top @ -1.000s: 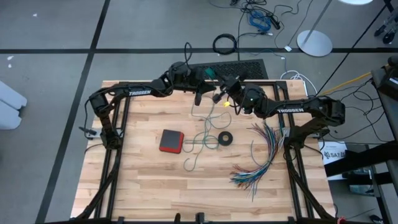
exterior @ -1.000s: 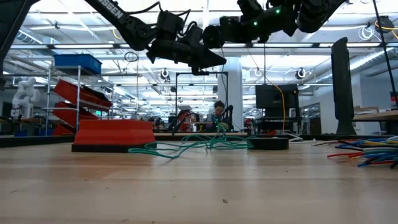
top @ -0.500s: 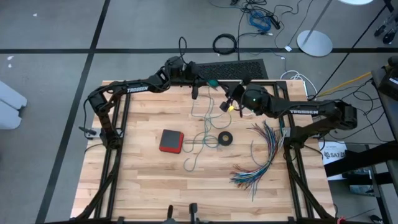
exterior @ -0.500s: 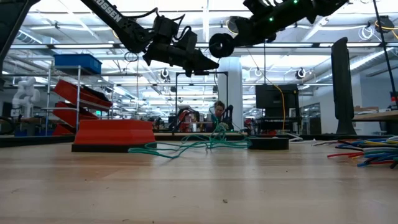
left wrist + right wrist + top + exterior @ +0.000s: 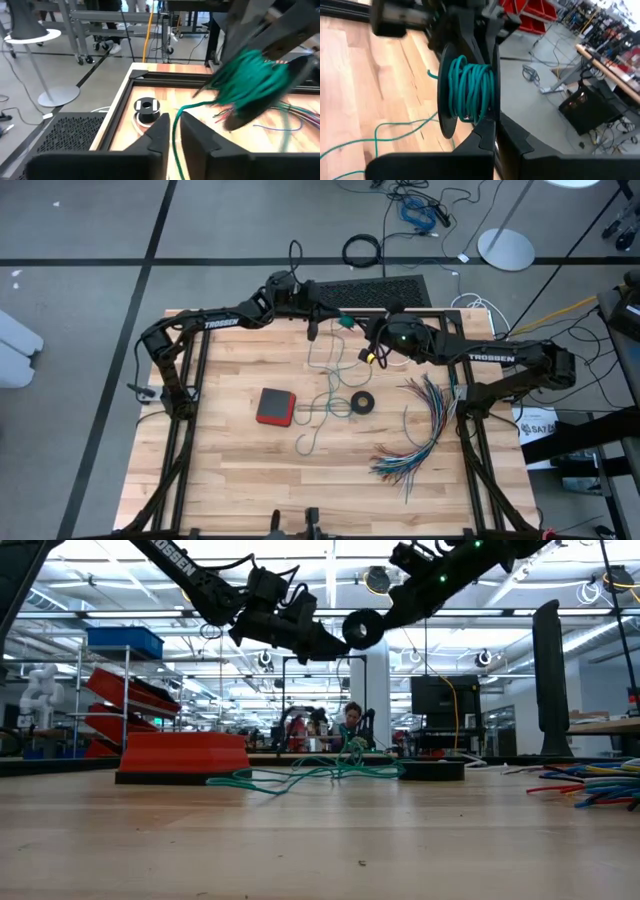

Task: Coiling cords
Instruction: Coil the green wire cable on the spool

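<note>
Seen from above the wood table (image 5: 230,470), L to R: a red box (image 5: 276,406) lies flat mid-table, near the loose end of the teal cord (image 5: 300,774), whose slack loops sprawl on the boards betw. the box and a black tape ring (image 5: 362,402), with the ring just beside the loops. Above the far half of the table, the left gripper (image 5: 175,119) hangs in the air w/ fingers only a narrow gap apart, and the teal strand runs up through that gap. Facing it, the right gripper (image 5: 493,131) is clamped tight on the rim of a black reel (image 5: 445,95), held clear of the table, w/ several turns of teal cord wound round its core. To the R, a fanned bundle of multicoloured wires (image 5: 420,430) lies apart from the teal loops. The round black-and-white piece (image 5: 146,106) sits on the wood just inside the table's frame corner, next to a black perforated panel (image 5: 385,288) beyond the far edge. A person (image 5: 350,722) shows in the room behind.
</note>
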{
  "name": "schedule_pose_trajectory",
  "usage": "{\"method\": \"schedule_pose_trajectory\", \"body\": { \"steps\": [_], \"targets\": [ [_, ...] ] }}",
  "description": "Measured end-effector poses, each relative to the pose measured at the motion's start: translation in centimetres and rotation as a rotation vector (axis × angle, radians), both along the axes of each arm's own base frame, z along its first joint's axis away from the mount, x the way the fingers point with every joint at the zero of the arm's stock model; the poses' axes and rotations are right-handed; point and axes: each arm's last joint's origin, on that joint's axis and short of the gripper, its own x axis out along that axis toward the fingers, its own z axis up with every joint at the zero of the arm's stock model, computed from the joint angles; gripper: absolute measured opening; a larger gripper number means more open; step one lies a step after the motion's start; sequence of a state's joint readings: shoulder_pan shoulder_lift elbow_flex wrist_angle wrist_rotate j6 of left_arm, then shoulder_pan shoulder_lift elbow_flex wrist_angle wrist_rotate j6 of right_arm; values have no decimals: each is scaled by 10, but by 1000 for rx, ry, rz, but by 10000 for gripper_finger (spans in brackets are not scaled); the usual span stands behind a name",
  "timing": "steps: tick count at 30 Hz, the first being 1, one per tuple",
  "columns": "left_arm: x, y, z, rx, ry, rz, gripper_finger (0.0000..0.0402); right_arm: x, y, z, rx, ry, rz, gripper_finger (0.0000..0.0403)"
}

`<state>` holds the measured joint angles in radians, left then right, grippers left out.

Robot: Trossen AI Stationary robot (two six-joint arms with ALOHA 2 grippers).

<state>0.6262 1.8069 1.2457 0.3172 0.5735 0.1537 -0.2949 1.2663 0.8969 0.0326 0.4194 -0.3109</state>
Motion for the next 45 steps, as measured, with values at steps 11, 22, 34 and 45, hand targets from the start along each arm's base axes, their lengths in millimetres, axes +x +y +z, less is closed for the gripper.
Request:
{"method": "schedule_pose_trajectory", "body": {
  "steps": [11,22,34,45],
  "targets": [
    [12,4,-32,-47,57,25,90,3,-1,29,-93,62,7,0],
    [24,-9,-35,-102,-20,-198,94,0,0,43,-79,134,16,0],
    [41,-37,-57,-38,22,-248,199,0,0,44,-79,123,17,0],
    [53,-36,-92,-56,62,-159,207,2,3,45,-80,117,32,0]
  ]
}}
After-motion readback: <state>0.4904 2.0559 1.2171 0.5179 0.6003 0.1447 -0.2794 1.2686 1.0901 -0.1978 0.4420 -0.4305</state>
